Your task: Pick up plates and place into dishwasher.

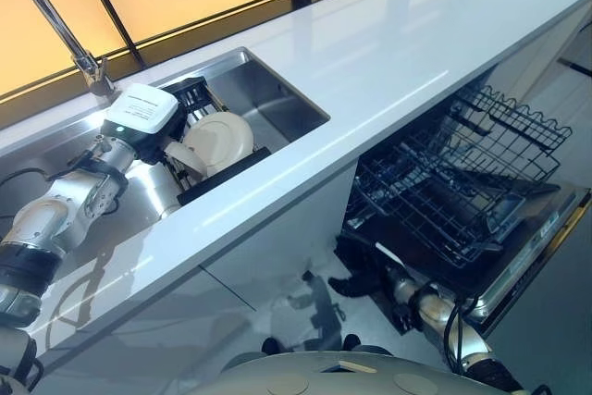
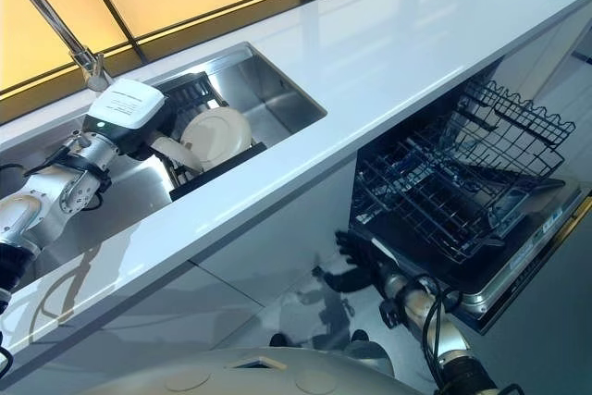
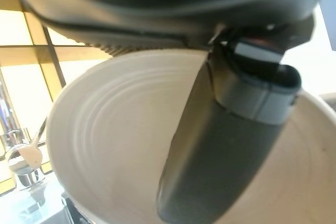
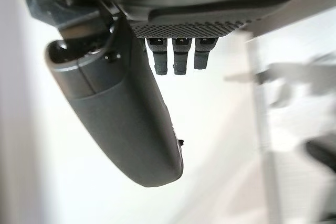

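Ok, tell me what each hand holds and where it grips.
Left hand grips the white plate at its rim, thumb across its face, in the sink. Right hand holds nothing.

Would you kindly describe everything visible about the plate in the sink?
The plate is round, cream-white and glossy, ceramic by its look, with faint concentric rings across its face. It stands tilted on edge in the dark rack inside the steel sink, its face turned toward the counter. The left hand grips it: the thumb lies across the face, and the fingers behind it are hidden. No chips or food residue show.
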Controlling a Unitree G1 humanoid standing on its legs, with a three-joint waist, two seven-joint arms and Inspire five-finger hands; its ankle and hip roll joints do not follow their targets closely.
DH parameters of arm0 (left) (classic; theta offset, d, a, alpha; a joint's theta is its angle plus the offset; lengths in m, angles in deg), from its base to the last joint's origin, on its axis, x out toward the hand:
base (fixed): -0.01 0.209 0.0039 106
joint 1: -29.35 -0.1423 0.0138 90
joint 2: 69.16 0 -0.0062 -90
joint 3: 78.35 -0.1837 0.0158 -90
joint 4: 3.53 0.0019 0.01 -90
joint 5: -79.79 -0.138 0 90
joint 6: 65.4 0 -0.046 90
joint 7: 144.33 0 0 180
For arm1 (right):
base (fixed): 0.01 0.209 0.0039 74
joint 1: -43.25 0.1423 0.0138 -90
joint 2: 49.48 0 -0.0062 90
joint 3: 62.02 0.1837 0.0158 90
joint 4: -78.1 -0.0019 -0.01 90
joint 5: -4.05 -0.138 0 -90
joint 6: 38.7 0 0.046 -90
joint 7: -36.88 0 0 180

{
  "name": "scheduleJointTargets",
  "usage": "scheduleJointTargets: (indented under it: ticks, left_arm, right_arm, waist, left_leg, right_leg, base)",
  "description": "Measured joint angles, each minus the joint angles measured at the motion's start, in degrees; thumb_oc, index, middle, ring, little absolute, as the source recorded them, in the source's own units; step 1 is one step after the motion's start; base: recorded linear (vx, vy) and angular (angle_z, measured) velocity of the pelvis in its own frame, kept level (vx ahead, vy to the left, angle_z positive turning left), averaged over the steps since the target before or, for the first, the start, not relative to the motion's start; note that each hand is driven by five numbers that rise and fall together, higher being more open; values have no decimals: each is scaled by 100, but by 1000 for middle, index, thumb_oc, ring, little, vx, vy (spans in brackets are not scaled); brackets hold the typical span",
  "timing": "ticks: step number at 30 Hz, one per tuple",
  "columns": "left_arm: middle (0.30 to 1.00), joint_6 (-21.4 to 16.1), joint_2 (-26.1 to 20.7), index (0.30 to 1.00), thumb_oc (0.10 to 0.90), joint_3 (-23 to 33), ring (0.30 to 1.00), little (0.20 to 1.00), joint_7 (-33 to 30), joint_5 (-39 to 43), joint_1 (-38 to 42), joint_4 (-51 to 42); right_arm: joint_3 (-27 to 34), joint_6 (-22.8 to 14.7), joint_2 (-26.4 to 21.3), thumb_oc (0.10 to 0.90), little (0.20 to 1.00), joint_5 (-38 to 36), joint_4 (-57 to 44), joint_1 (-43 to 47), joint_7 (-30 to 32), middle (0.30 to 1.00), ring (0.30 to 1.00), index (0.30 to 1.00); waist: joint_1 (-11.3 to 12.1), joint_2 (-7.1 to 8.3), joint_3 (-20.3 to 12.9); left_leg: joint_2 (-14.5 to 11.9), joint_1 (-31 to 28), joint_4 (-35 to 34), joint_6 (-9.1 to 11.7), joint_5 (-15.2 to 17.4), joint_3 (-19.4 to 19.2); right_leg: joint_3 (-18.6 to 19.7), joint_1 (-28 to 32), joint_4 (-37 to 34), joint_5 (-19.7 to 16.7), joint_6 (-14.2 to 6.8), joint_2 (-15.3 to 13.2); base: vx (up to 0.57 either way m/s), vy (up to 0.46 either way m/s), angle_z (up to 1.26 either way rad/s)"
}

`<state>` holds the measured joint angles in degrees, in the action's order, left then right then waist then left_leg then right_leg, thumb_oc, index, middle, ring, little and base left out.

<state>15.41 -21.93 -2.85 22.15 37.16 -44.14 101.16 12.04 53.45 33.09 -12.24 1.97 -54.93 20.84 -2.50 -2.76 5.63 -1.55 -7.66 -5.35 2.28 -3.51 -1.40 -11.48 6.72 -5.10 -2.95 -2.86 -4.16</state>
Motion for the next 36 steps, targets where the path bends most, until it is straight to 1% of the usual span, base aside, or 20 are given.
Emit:
scheduleJointTargets:
  ticks: [1,3,5,7,9,10,13,17,19,21,22,24,26,28,30,32,34,35,36]
  left_arm:
    - [300,-11,0,300,100,172,300,200,-185,0,-139,-31]
    - [300,-19,0,300,100,295,300,200,-319,2,-217,-70]
    - [300,-29,0,300,100,484,300,200,-504,24,-338,-164]
    - [300,-57,0,300,100,780,300,200,-625,112,-519,-369]
    - [300,-67,0,300,100,1161,300,200,-763,226,-755,-728]
    - [300,-68,0,300,100,1216,300,200,-780,250,-776,-792]
    - [300,-65,-1,300,100,1668,300,200,-973,543,-866,-1269]
    - [300,37,-1,300,100,2123,300,200,-1032,1023,-864,-1898]
    - [300,59,-1,300,100,2188,300,200,-1079,1167,-856,-2133]
    - [300,52,-1,300,100,2193,300,200,-1093,1318,-853,-2363]
    - [300,52,-1,300,100,2194,300,200,-1091,1409,-853,-2431]
    - [300,42,4,300,100,2194,300,200,-1026,1719,-845,-2536]
    - [300,27,30,300,100,2185,300,200,-777,2146,-774,-2572]
    - [300,36,195,300,100,2148,300,200,-451,2530,-596,-2579]
    - [300,40,358,300,100,2080,300,200,-212,2813,-464,-2580]
    - [300,131,632,300,100,1826,300,200,95,3205,-209,-2592]
    - [300,195,713,300,100,1481,300,200,366,3489,-8,-2625]
    - [300,201,716,300,100,1420,300,200,416,3521,26,-2635]
    - [300,286,789,300,100,1272,300,200,524,3637,98,-2722]
  right_arm:
    - [103,99,-3,800,900,-347,-400,3,-16,900,900,900]
    - [224,119,-2,800,900,-601,-698,17,15,900,900,900]
    - [434,134,0,800,900,-827,-1030,40,239,900,900,900]
    - [662,135,2,800,900,-920,-1250,100,627,900,900,900]
    - [962,82,14,800,900,-904,-1371,119,1191,900,900,900]
    - [1019,67,14,800,900,-902,-1372,119,1293,900,900,900]
    - [1418,35,15,800,900,-687,-1378,107,2016,900,900,900]
    - [1671,-191,18,800,900,-675,-1381,110,2799,900,900,900]
    - [1762,-329,15,800,900,-668,-1386,112,3086,900,900,900]
    - [1824,-573,4,800,900,-594,-1441,131,3442,900,900,900]
    - [1866,-628,-19,800,900,-509,-1537,135,3510,900,900,900]
    - [1901,-827,-149,800,900,-382,-1839,186,3526,900,900,900]
    - [1888,-987,-437,800,900,-209,-2185,318,3312,900,900,900]
    - [1808,-1132,-700,800,900,4,-2467,612,3098,900,900,900]
    - [1730,-1204,-817,800,900,172,-2583,882,2881,900,900,900]
    - [1462,-1210,-999,800,900,391,-2627,1360,2610,900,900,900]
    - [1097,-1209,-1147,800,900,711,-2682,1785,2337,900,900,900]
    - [1024,-1206,-1175,800,900,770,-2694,1854,2280,900,900,900]
    - [785,-1170,-1257,800,900,1008,-2764,2026,2139,900,900,900]
  waist:
    - [-24,5,3]
    - [-23,9,7]
    - [-18,12,9]
    - [-12,17,12]
    - [14,17,12]
    - [22,17,12]
    - [32,17,12]
    - [26,17,12]
    - [30,16,11]
    - [40,13,10]
    - [46,12,9]
    - [52,12,9]
    - [67,8,8]
    - [65,8,7]
    - [72,7,5]
    - [95,2,1]
    - [114,3,1]
    - [118,3,1]
    - [129,3,1]
  left_leg:
    - [1,13,0,-1,1,-5]
    - [0,16,2,0,1,-9]
    - [0,19,1,-2,9,-23]
    - [0,15,1,-8,19,-76]
    - [1,-1,1,-16,40,-132]
    - [1,-4,1,-17,45,-140]
    - [3,-3,1,-17,60,-153]
    - [1,-4,9,-15,67,-156]
    - [2,-5,14,-16,67,-156]
    - [0,-12,5,-15,74,-160]
    - [-2,-9,17,-14,75,-170]
    - [-11,-30,2,-7,86,-220]
    - [-16,-46,16,-4,92,-270]
    - [-23,-57,8,-1,93,-282]
    - [-30,-58,24,1,93,-281]
    - [-32,-59,27,4,89,-280]
    - [-33,-54,27,6,90,-281]
    - [-34,-52,27,6,90,-282]
    - [-31,-42,27,6,90,-282]
  right_leg:
    - [7,-17,0,-3,3,0]
    - [14,-26,0,-8,11,2]
    - [27,-35,0,-18,26,3]
    - [63,-44,0,-18,25,1]
    - [121,-52,0,-21,21,0]
    - [130,-53,0,-21,21,0]
    - [149,-62,0,-21,19,-1]
    - [157,-63,0,-21,21,4]
    - [159,-63,0,-21,21,3]
    - [162,-60,0,-21,20,5]
    - [172,-70,0,-20,18,8]
    - [215,-71,0,-15,11,16]
    - [273,-80,0,-27,18,26]
    - [295,-83,1,-39,28,36]
    - [305,-87,1,-49,42,46]
    - [305,-88,1,-52,47,52]
    - [308,-101,1,-53,49,56]
    - [307,-101,1,-53,49,55]
    - [306,-111,1,-54,49,53]
  base:
    - [0,0,0]
    - [0,0,0]
    - [0,7,-2]
    - [0,16,-7]
    - [-1,13,-12]
    - [3,6,-10]
    - [5,0,-3]
    - [0,0,0]
    - [0,0,0]
    - [0,0,0]
    - [-4,-20,-6]
    - [-10,-19,-12]
    - [-16,-24,-14]
    - [-36,-22,-7]
    - [-29,-10,-2]
    - [-30,-12,0]
    - [0,0,0]
    - [0,0,0]
    - [0,0,0]
